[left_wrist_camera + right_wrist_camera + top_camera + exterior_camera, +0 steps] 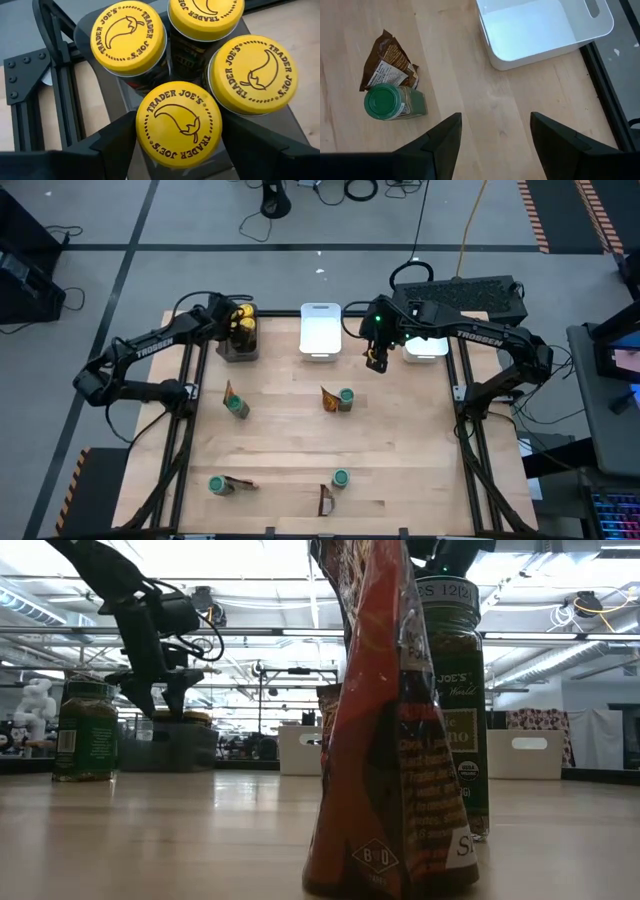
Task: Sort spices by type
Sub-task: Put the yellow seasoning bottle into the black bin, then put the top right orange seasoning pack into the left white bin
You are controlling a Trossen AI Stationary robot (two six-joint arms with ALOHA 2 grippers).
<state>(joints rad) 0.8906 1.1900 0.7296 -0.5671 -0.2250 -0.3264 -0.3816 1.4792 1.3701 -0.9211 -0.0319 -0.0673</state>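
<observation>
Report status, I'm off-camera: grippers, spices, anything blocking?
Left gripper over dark tray, fingers around fourth yellow-lid jar. Right gripper open, empty, beside white tray. Nothing blocking.

Even, bright overhead light on the table (pixel 300 440) in the high view; shadows short and soft beside each packet (pixel 328 398) and jar (pixel 346 398). White tray (pixel 320 328) near overexposed. In the low view, ceiling lights blow out to white glare above; the near packet (pixel 390 740) is backlit, dark and slightly soft, the far room hazy. Yellow lids (pixel 179 122) sharp in the left wrist view, with mild sheen; dark fingers (pixel 107 150) blurred at the frame edge
</observation>
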